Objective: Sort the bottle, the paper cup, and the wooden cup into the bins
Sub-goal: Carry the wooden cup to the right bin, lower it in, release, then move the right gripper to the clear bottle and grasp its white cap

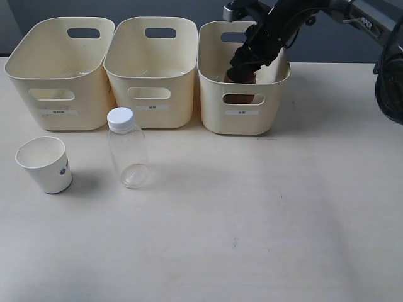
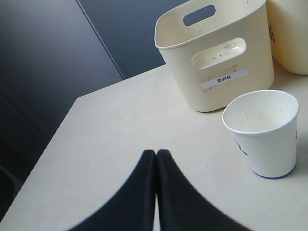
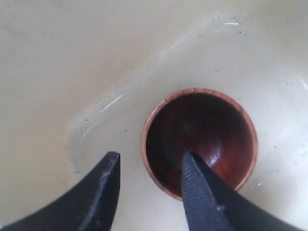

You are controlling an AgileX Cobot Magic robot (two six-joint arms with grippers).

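The dark brown wooden cup (image 1: 241,78) (image 3: 211,130) stands upright on the floor of the right bin (image 1: 245,119). My right gripper (image 1: 244,63) (image 3: 151,156) reaches down into that bin and is open. One finger is inside the cup's mouth and the other outside its rim, with neither pressing on the wall. The clear bottle (image 1: 127,151) with a white cap stands on the table in front of the middle bin (image 1: 151,63). The white paper cup (image 1: 45,165) (image 2: 264,130) stands in front of the left bin (image 1: 60,69) (image 2: 216,53). My left gripper (image 2: 156,153) is shut and empty, well above the table beside the paper cup.
The three cream bins stand side by side along the back of the pale table (image 1: 252,220). The table's edge (image 2: 57,130) runs close to my left gripper, with dark floor beyond it. The right arm (image 1: 352,16) comes in from the upper right.
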